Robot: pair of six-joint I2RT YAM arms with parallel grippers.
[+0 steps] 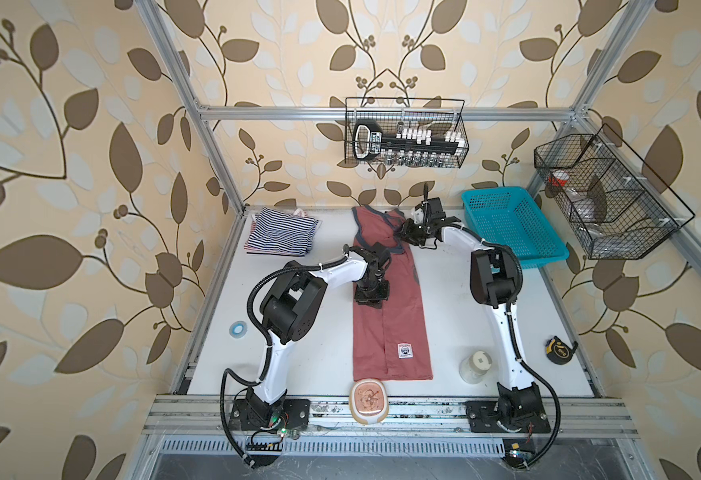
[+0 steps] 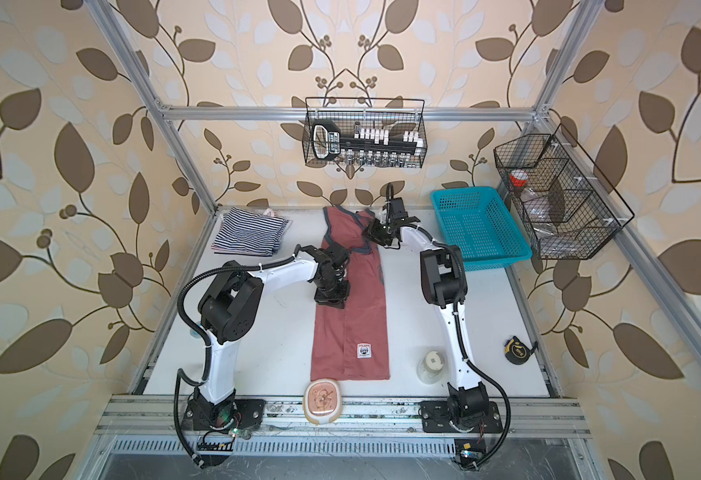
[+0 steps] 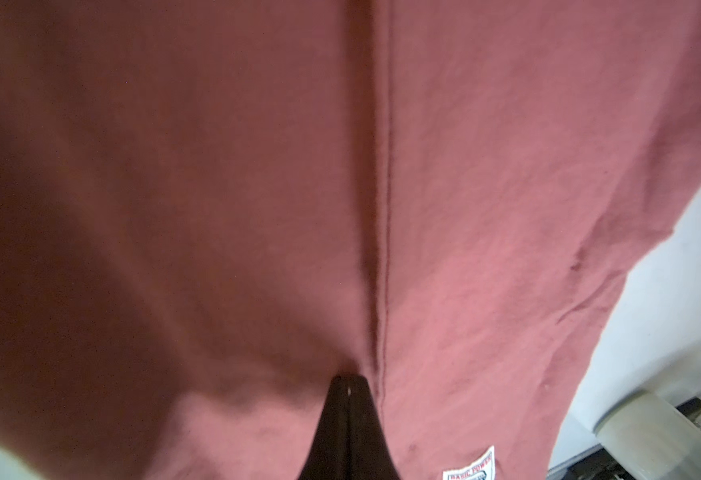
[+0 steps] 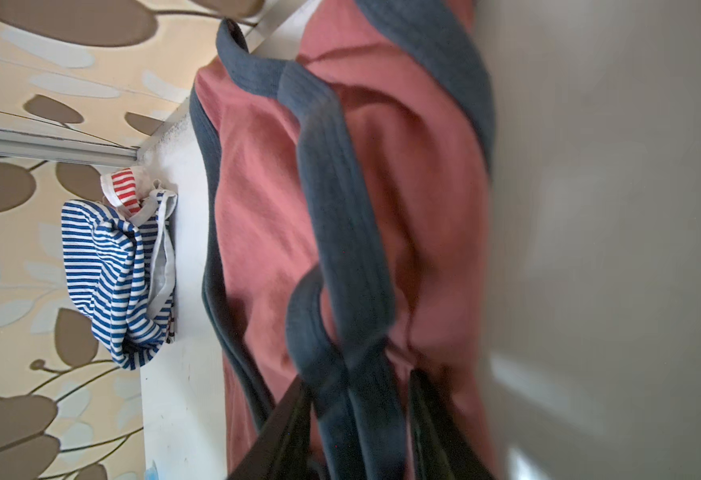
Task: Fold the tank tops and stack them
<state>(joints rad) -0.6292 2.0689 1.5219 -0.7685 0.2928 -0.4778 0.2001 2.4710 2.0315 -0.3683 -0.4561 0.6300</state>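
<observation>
The dusty red tank top (image 1: 386,324) (image 2: 353,328) lies lengthwise down the middle of the table, folded along its length, with its white badge (image 1: 405,350) near the front hem. My left gripper (image 1: 371,301) (image 3: 348,380) is shut, its tips pressing on the red cloth (image 3: 506,208) beside the fold line. My right gripper (image 1: 402,232) (image 4: 357,378) is at the far strap end, with its jaws apart and the dark-trimmed straps (image 4: 340,249) lying between them. The navy-and-white striped top (image 1: 280,237) (image 4: 107,266) sits folded at the back left. A red-and-white striped top (image 4: 126,189) peeks out from beneath it.
A blue plastic basket (image 1: 510,232) stands at the back right. A glass jar (image 1: 476,365), a tape measure (image 1: 559,351), a tape roll (image 1: 238,329) and a beige oval thing (image 1: 368,401) sit near the front. Wire baskets (image 1: 404,133) (image 1: 602,199) hang on the walls.
</observation>
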